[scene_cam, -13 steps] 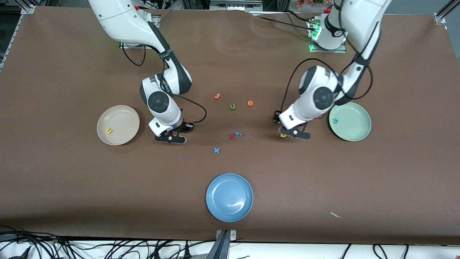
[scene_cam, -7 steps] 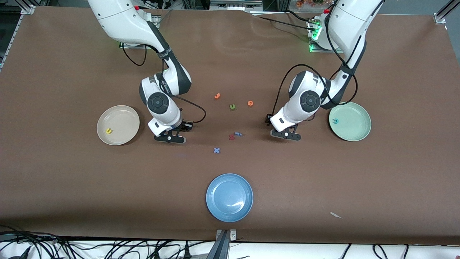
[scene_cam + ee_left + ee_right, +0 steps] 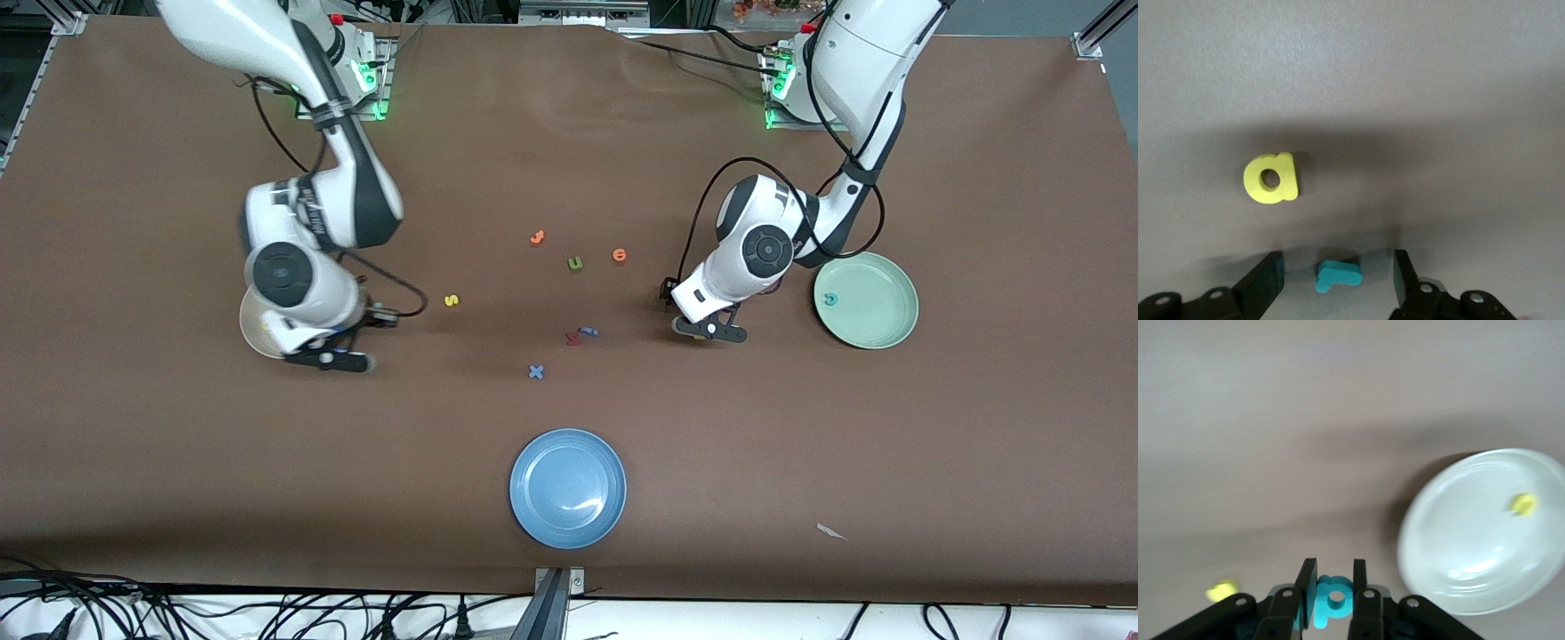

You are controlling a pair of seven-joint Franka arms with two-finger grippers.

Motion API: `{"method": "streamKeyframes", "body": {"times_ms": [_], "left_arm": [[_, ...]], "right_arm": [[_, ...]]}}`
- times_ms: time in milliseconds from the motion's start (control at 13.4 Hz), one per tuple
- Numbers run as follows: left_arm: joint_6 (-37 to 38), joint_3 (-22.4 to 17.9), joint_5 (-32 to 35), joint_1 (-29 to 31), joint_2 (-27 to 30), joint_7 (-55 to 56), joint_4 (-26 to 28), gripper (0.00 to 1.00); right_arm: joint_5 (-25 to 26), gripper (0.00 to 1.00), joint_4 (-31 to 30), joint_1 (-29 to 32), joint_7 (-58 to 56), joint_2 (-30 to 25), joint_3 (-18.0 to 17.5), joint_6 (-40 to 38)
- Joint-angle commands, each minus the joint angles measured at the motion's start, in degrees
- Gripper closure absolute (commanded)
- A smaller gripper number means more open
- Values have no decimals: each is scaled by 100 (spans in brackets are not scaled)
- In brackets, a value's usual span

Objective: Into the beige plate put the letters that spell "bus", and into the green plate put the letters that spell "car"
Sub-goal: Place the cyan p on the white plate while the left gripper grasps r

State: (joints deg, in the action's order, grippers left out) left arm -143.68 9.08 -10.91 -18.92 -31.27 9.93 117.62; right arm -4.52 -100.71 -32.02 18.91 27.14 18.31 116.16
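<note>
The right gripper (image 3: 1329,587) is pinching the teal "b" (image 3: 1331,599) beside the beige plate (image 3: 1458,533), which holds the yellow "u" (image 3: 1523,503); the yellow-green "s" (image 3: 452,300) lies on the desk (image 3: 178,462) toward the middle. The left gripper (image 3: 1338,277) stands spread around the teal "r" (image 3: 1337,275) on the desk, with the yellow "a" (image 3: 1271,178) just beside it. The teal "c" (image 3: 830,299) lies in the green plate (image 3: 880,324).

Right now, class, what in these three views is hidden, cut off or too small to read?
- Beige plate, front view: mostly covered by the right arm; its yellow "u" is hidden.
- Yellow "a", front view: almost wholly hidden under the left end effector.
- Teal "b", right wrist view: partly hidden by the right end effector fingers gripping it.
- Red letter, front view: too small to read.
</note>
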Motion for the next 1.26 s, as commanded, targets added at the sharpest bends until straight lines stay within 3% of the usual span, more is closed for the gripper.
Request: {"method": "streamKeyframes", "body": {"times_ms": [0, 223, 521, 595, 744, 967, 1190], "left_arm": [[33, -29, -78, -33, 157, -8, 271, 25], [33, -29, -78, -42, 157, 0, 271, 30], [50, -29, -69, -86, 174, -17, 262, 68], [59, -29, -69, -86, 183, -26, 253, 72], [59, -29, -69, -86, 183, -26, 244, 73], [59, -29, -69, -86, 183, -35, 227, 78], [199, -29, -69, -60, 340, -44, 218, 98]], "right_arm": [[-22, 84, -63, 55, -728, 36, 470, -102], [-57, 84, -142, 590, -1660, 317, 569, 90], [-277, 81, -651, 680, -2067, 590, 542, 618], [-277, 76, -652, 680, -2067, 625, 542, 618], [-286, 1, -652, 680, -2050, 608, 542, 575], [-295, 1, -547, 645, -1971, 398, 525, 417], [-400, 0, -318, 566, -1568, 169, 507, 13]]}}
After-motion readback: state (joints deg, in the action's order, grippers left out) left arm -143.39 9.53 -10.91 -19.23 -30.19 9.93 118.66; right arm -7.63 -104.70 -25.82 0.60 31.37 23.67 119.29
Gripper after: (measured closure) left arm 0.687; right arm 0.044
